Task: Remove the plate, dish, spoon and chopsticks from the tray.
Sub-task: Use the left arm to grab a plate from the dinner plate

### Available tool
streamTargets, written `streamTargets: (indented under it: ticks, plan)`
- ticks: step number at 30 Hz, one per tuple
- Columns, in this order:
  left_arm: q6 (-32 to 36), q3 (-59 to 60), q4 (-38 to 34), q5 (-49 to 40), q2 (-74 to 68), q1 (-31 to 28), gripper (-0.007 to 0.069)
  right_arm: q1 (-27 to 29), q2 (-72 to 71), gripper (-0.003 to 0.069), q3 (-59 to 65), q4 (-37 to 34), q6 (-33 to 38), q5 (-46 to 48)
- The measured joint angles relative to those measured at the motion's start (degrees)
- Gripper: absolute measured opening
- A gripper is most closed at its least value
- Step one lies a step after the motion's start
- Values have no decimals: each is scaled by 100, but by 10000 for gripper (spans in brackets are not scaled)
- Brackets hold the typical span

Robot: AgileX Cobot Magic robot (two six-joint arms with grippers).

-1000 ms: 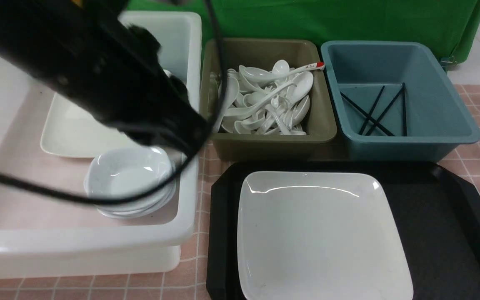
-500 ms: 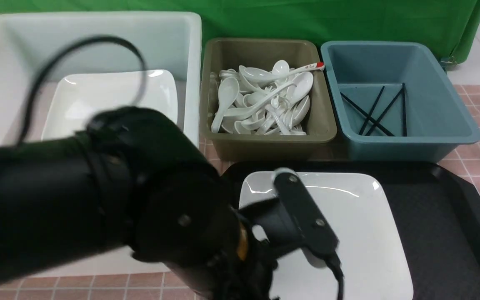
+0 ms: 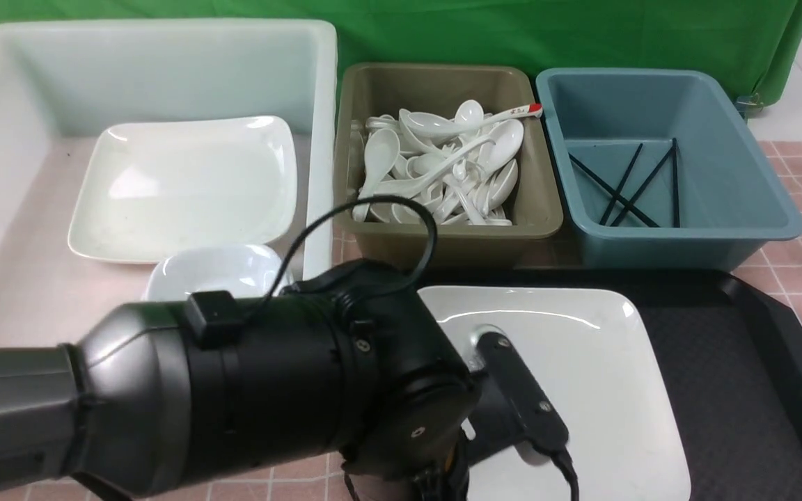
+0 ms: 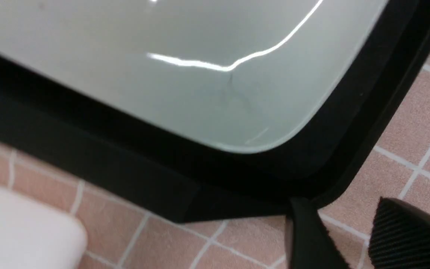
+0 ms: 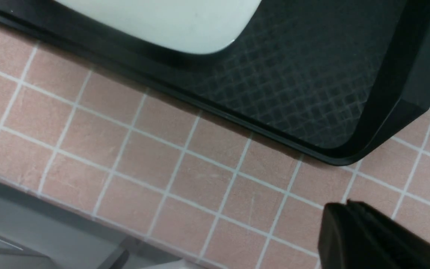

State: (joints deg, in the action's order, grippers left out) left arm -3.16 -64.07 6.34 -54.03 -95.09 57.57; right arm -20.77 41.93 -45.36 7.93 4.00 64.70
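The large white plate [image 3: 582, 390] lies on the black tray [image 3: 742, 390]. My left arm [image 3: 269, 403] covers the tray's near left part. In the left wrist view the left gripper [image 4: 343, 209] is open and empty. It hangs over the pink tablecloth just outside a tray corner [image 4: 334, 175], close to a corner of the plate [image 4: 200, 74]. My right gripper [image 5: 345, 205] is shut on nothing, over the tablecloth outside another corner of the tray [image 5: 293, 74]. A small white dish [image 3: 213, 271] sits in the white tub. Black chopsticks [image 3: 624, 184] lie in the blue tub. Which spoon is the task's cannot be told.
A white tub [image 3: 321, 139] at the left holds another large plate [image 3: 185, 184]. An olive tub [image 3: 443, 240] is full of white spoons [image 3: 436, 167]. A blue tub [image 3: 679, 240] stands to its right. A green cloth hangs behind them.
My left arm has swung from over the white tub down to the tray's near left corner. The plate in the tub is uncovered now.
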Motion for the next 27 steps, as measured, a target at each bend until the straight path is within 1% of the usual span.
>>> streamTargets:
  ticks: [1, 3, 4, 5, 6, 7, 8, 10, 11, 12, 14, 15, 18, 20, 21, 22, 23, 25, 27]
  plan:
    - [-214, -50, -38, -138, 0, -45, 151, 0, 0, 30, 0, 0, 0, 0]
    - [-510, -142, -262, -301, 7, -232, 67, 0, 0, 30, 0, -5, 0, 0]
    - [-552, -173, -551, -319, 19, -359, 36, 0, 0, 30, 0, -5, 0, 0]
    - [-538, -189, -1050, -309, 56, -633, 16, 0, 0, 30, 0, -5, 0, 0]
    - [-426, -183, -1578, -319, 80, -854, 9, 0, 0, 30, 0, -5, 0, 0]
    - [-397, -180, -1692, -319, 80, -854, 8, 0, 0, 30, 0, -5, 0, 0]
    - [-95, -118, -2547, -294, 141, -1195, 7, 0, 0, 30, 0, -5, 0, 0]
    - [403, 72, -3725, -206, 207, -1498, 7, 0, 0, 30, 0, -12, 0, 0]
    - [486, 123, -3934, -175, 221, -1536, 7, 0, 0, 30, 0, -12, 0, 0]
    - [681, 304, -4488, -48, 260, -1607, 7, 0, 0, 30, 0, -17, 0, 0]
    - [821, 648, -5191, 247, 330, -1614, 7, 0, 0, 30, 0, -17, 0, 0]
    - [836, 764, -5353, 369, 350, -1599, 7, 0, 0, 30, 0, -17, 0, 0]
    - [800, 1531, -6102, 1573, 711, -1210, 8, 0, 0, 30, 0, -17, 2, 0]
    - [524, 1937, -6385, 2510, 1017, -761, 13, 0, 0, 30, 0, -17, 2, 0]
    - [223, 2142, -6469, 3053, 1186, -515, 18, 0, 0, 30, 0, -17, 2, 0]
    - [-303, 2358, -6488, 3657, 1347, -242, 27, 0, 0, 30, 0, -17, 2, 0]
    - [-607, 2507, -6467, 4080, 1436, -91, 33, 0, 0, 30, 0, -17, 2, 0]
    - [-1136, 2677, -6288, 4563, 1486, 126, 50, 0, 0, 30, 0, -17, 2, 0]
    - [-1915, 2820, -5903, 4798, 1451, 241, 73, 0, 0, 30, 0, -17, 2, 0]
